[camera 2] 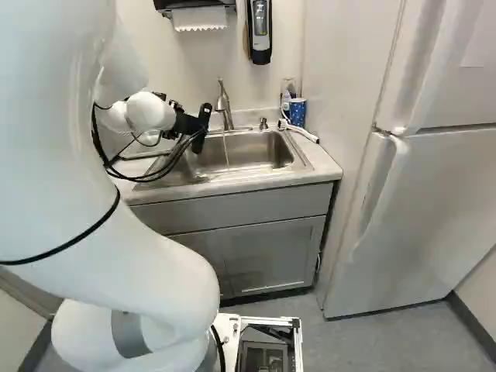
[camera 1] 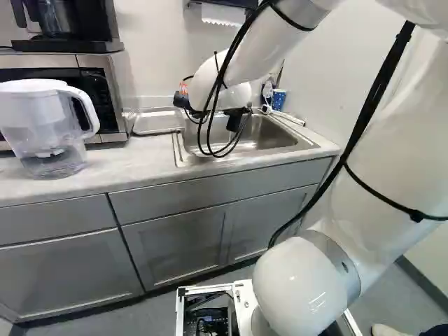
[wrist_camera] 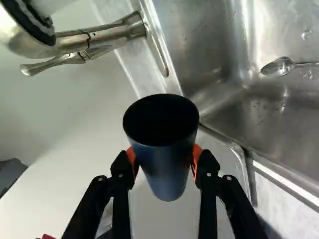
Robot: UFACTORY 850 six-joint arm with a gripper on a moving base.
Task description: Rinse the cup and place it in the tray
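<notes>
Dark blue, the cup (wrist_camera: 167,172) sits clamped between the orange pads (wrist_camera: 197,153) of the gripper (camera 2: 200,129), near the sink (camera 2: 267,159). The tray (camera 1: 155,122) lies beside it, toward the bench's (camera 1: 84,183) back edge. From the tap (camera 2: 225,106) falls what looks like a thin stream of water (camera 2: 225,149).

dark blue cup (wrist_camera: 167,172), grey cabinets (camera 2: 271,252), white-flecked blue tumbler (camera 2: 297,113)

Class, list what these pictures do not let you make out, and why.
- Inside of the cup: wrist view, too dark.
- Handle end of the spoon: wrist view, past the edge.
- Part of the tray: wrist view, behind cup and tool.
- Top of the refrigerator: right base view, past the edge.
</notes>
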